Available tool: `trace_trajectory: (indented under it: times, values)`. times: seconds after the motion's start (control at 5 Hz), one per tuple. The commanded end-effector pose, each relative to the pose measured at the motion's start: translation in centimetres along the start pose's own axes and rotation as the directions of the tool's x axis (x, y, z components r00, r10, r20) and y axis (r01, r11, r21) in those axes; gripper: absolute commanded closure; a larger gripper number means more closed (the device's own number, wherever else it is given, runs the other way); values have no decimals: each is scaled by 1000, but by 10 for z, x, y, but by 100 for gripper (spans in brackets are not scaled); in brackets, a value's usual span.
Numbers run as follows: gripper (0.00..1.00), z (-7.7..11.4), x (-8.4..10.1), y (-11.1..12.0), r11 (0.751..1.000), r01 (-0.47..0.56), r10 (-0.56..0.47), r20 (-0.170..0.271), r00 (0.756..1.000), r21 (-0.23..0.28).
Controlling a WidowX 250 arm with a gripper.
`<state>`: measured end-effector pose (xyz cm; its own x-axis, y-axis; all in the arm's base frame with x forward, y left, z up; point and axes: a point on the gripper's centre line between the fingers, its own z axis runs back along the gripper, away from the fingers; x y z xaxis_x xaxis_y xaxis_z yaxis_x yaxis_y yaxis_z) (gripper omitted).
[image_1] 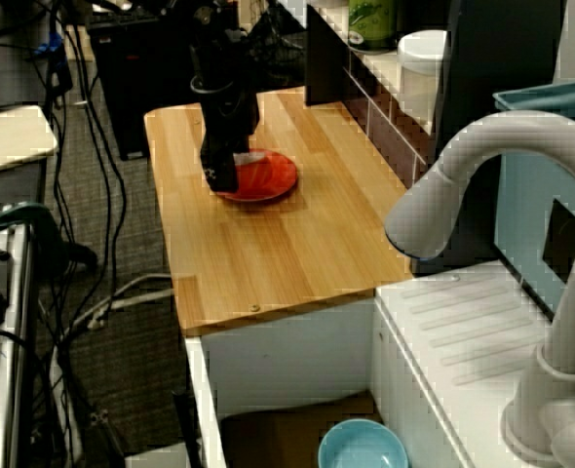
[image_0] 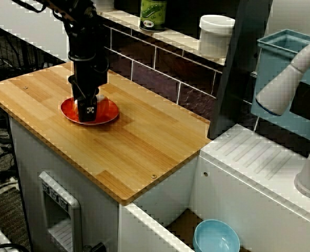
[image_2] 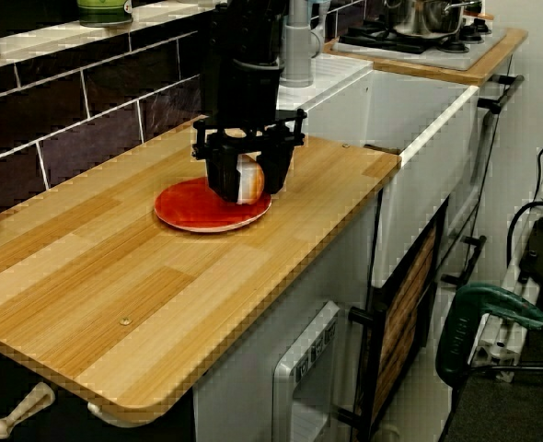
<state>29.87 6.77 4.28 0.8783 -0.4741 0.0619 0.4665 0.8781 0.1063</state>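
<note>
An orange and white object (image_2: 250,175) clamped over the red plate (image_2: 193,210)

The gripper (image_2: 247,190) pinches it from both sides, low above the plate's middle. Whether they touch is unclear. The plate lies flat on the wooden counter (image_2: 115,276).

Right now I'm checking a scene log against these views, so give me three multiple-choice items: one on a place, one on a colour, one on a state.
1. The gripper is: A high up, clear of everything; B low over the red plate; C out of sight.
2. The bowl in the sink is: A red; B green; C light blue.
3. That bowl lies: A upright; B upside down; C on its side.
Answers: 1 B, it reaches down to the plate on the wooden counter; 2 C, pale blue shows in both views of it; 3 A, its hollow faces up.
</note>
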Motion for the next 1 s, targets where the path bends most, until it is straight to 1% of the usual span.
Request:
trace_trajectory:
  times: [0.0, 0.2, 0.4, 0.8]
  values:
    - [100, 31, 4, 16, 995, 32, -35, -33, 999, -96]
    - [100, 31, 4, 17, 989, 50, -60, -67, 996, -136]
    - [100, 32, 4, 20, 979, 68, -88, -100, 991, -191]
    - [100, 35, 3, 25, 958, 74, -132, -198, 971, -276]
